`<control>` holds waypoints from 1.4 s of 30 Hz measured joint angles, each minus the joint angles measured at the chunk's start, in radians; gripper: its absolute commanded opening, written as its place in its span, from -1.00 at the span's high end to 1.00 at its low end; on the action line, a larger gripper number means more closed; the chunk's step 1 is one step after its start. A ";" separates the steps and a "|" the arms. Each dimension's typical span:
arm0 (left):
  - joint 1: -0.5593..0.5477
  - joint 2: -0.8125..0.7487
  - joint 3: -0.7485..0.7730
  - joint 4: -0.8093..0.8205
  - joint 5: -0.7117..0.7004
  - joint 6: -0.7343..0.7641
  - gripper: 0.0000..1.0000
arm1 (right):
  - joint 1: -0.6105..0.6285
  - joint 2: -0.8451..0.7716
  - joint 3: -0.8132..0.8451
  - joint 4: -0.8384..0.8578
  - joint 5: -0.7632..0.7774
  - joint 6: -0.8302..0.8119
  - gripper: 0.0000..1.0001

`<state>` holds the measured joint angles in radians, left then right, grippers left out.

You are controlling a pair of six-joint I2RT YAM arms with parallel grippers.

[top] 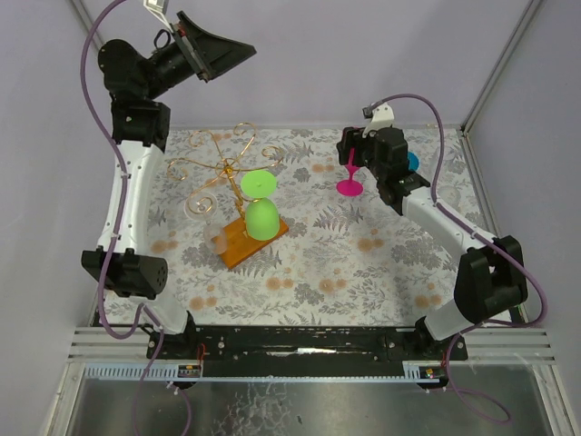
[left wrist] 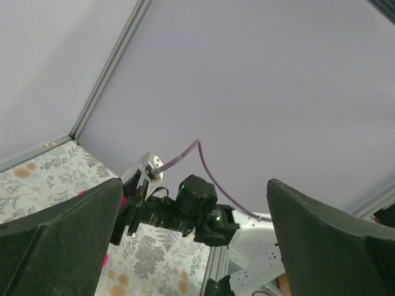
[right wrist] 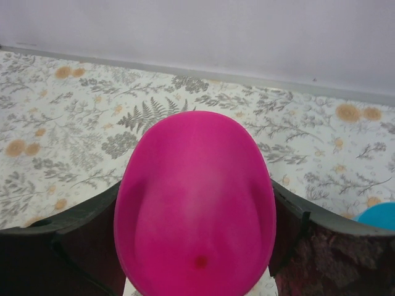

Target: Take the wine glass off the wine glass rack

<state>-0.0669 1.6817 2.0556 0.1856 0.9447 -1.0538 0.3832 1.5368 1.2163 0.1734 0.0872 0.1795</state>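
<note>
No readable text, label or number anywhere.

A magenta wine glass [right wrist: 194,203], rounded bowl toward the lens, fills the centre down to 6 o'clock, clasped between the right gripper's [right wrist: 194,246] dark fingers [right wrist: 74,246] at 8 and 4 o'clock. The fern-patterned tablecloth [right wrist: 74,111] spreads behind, with a pale wall [right wrist: 197,31] along 12 o'clock and a blue object [right wrist: 379,217] cut off at 4 o'clock

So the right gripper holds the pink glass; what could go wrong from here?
1. The right gripper grips the pink wine glass only by its round bowl; it might slip or tilt when set down.
2. A blue object lies close beside that gripper and could be knocked.
</note>
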 measured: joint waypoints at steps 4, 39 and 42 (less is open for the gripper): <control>0.045 -0.013 0.000 0.023 0.003 -0.074 -1.00 | 0.007 0.000 -0.104 0.169 0.035 -0.057 -0.05; 0.070 -0.096 0.000 0.000 0.081 -0.118 -1.00 | 0.006 0.274 -0.428 0.926 0.189 -0.151 -0.83; 0.070 -0.107 0.000 0.000 0.086 -0.115 -1.00 | 0.006 0.291 -0.449 0.962 0.202 -0.148 -0.94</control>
<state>0.0029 1.5745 2.0552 0.1852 1.0309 -1.1687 0.3897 1.8282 0.7677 1.1358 0.2893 0.0315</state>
